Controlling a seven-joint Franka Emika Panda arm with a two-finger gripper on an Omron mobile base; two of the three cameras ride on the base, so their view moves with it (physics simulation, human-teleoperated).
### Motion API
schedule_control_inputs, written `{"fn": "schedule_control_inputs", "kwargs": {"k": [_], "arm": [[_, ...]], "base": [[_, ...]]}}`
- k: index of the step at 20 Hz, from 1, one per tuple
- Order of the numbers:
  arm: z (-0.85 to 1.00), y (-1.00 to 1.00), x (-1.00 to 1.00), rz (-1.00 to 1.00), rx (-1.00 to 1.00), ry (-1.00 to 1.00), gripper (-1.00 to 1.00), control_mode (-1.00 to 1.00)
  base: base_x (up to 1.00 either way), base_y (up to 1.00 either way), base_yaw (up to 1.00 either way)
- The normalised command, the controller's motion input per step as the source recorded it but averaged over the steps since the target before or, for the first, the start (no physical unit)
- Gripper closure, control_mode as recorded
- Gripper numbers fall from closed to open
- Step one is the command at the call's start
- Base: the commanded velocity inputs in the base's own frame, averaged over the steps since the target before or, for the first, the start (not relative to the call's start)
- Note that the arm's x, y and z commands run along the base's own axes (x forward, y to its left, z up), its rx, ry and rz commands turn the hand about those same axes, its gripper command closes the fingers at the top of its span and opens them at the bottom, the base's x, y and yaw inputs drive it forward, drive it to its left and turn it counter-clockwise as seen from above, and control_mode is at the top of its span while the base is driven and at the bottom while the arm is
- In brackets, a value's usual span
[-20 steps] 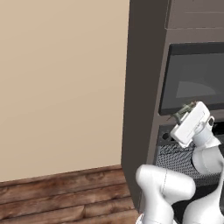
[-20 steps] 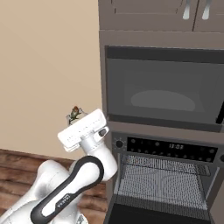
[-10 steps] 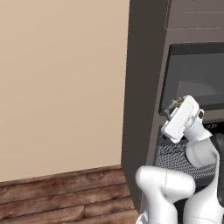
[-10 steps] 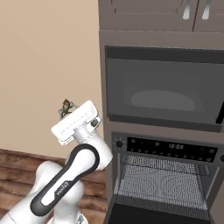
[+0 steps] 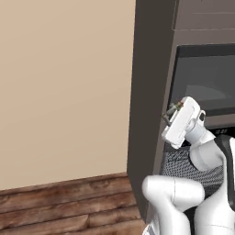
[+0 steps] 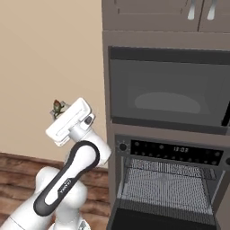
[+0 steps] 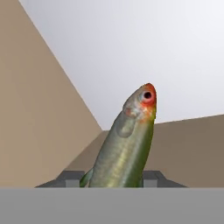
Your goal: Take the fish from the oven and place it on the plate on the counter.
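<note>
The jaws are closed on the fish (image 7: pixel 127 144) around its middle, head poking out ahead — a grip suited to carrying. The gripper (image 6: pixel 57 109) is raised clear of the oven (image 6: pixel 166 179), whose door hangs open — likely bound for the plate.

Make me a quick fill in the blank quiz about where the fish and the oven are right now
1. The jaws are shut on the ____.
2. The oven door hangs ____.
3. The fish's head shows a patch of ____ around the eye.
4. Behind the gripper in the right base view is a plain ____ wall.

Missing words: fish; open; red; beige
</note>
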Motion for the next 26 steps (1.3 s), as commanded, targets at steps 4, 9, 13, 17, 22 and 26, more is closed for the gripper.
{"fn": "schedule_control_inputs", "kwargs": {"k": [4, 9, 13, 17, 22, 26], "arm": [[0.0, 0.0, 0.0, 0.0, 0.0, 0.0, 1.0, 1.0], [0.0, 0.0, 0.0, 0.0, 0.0, 0.0, 1.0, 1.0], [0.0, 0.0, 0.0, 0.0, 0.0, 0.0, 1.0, 1.0], [0.0, 0.0, 0.0, 0.0, 0.0, 0.0, 1.0, 1.0], [0.0, 0.0, 0.0, 0.0, 0.0, 0.0, 1.0, 1.0], [0.0, 0.0, 0.0, 0.0, 0.0, 0.0, 1.0, 1.0]], "base": [[-1.0, 0.09, 0.0], [-1.0, 0.42, 0.0], [-1.0, 0.69, 0.0], [-1.0, 0.27, 0.0], [-0.51, -0.69, -0.17], [0.6, -1.0, -0.17]]}}
